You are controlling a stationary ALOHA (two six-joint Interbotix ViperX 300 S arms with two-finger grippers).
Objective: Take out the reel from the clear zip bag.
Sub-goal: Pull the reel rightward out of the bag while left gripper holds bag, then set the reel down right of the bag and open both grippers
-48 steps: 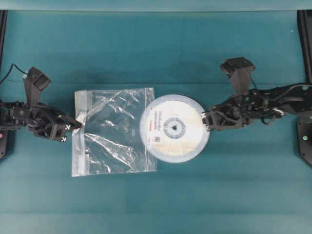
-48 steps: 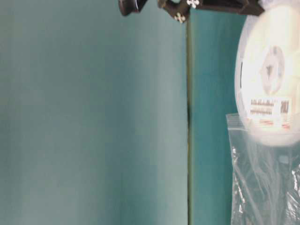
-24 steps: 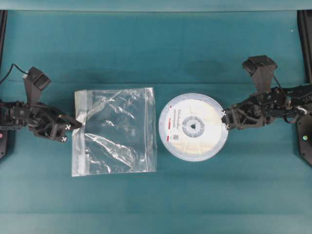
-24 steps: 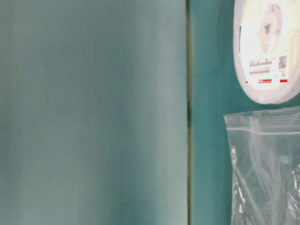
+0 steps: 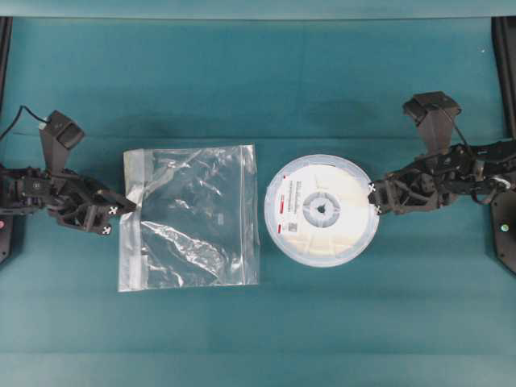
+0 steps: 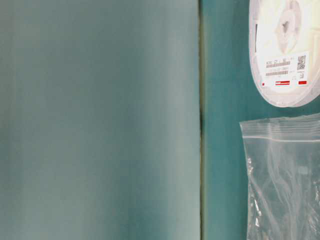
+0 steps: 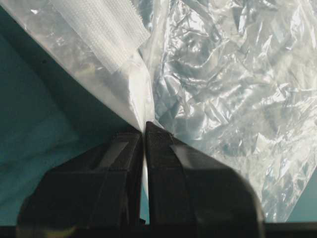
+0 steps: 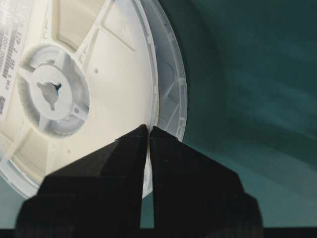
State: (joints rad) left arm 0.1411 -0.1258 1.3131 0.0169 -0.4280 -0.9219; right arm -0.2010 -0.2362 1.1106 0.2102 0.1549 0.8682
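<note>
While outside bag, reel (image 8: 89, 94) rim pinched between right fingers (image 8: 124, 148).

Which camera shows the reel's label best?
The table-level view: the label on the reel is large, with its QR code and red marks. Overhead shows it tiny; the right wrist view catches only its edge; the left wrist view, none.

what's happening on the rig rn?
The reel is fully out of the clear zip bag, lying on the table with a gap between them. The right hand is shut on the reel's rim at its right edge. The left hand is shut on the bag's left edge, pinning it there.
</note>
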